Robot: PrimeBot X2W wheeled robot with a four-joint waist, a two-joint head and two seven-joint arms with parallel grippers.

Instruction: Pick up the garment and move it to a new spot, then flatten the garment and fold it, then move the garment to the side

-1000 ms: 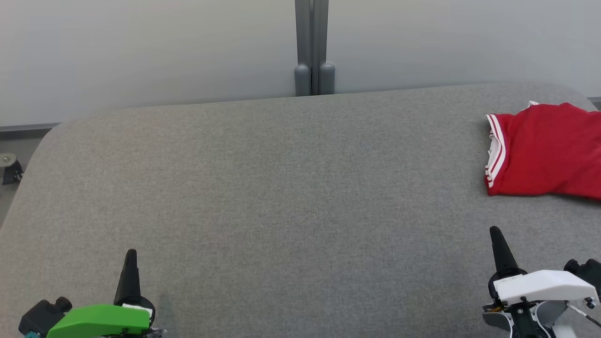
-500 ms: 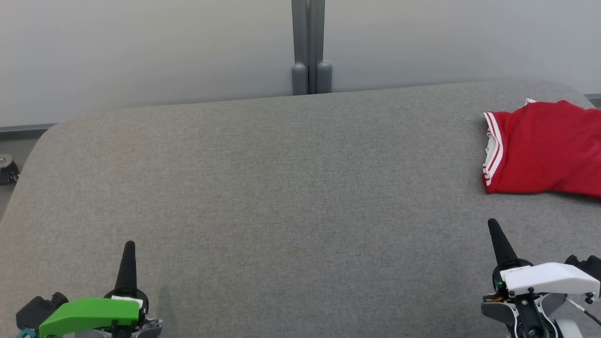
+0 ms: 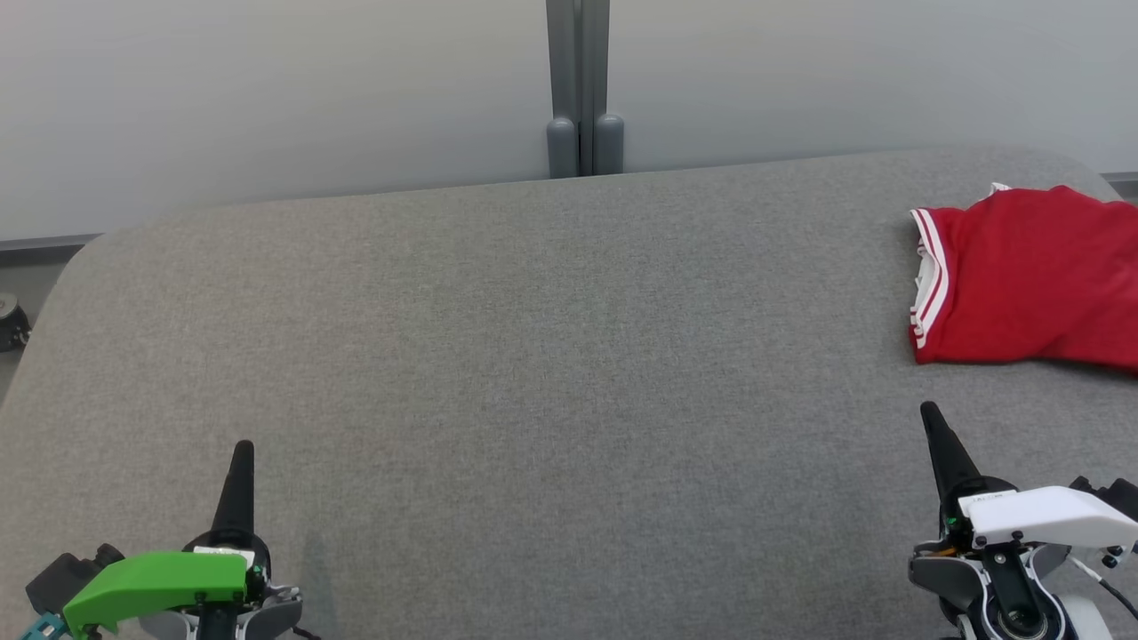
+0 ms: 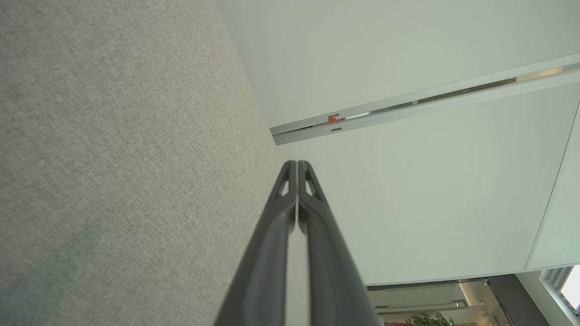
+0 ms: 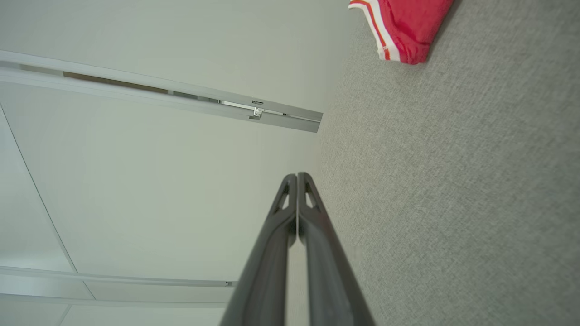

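Note:
The garment (image 3: 1031,276) is red with white-striped trim and lies folded at the far right of the grey table (image 3: 551,356), cut off by the frame edge. Its striped corner (image 5: 398,27) also shows at the top of the right wrist view. My right gripper (image 3: 931,416) stands near the front right, just short of the garment, fingers pressed together and holding nothing (image 5: 297,177). At the front left, far from the garment, my left gripper (image 3: 242,449) is likewise shut and empty (image 4: 297,165).
A pale wall runs behind the table, with a grey post (image 3: 578,89) at its middle. The table's rounded left corner (image 3: 80,258) drops off to the floor, where a small dark caster (image 3: 9,320) sits.
The head camera has shifted, so the table and garment sit slightly higher and further left in the picture. Both grippers' wrists sit higher in view; both stay shut.

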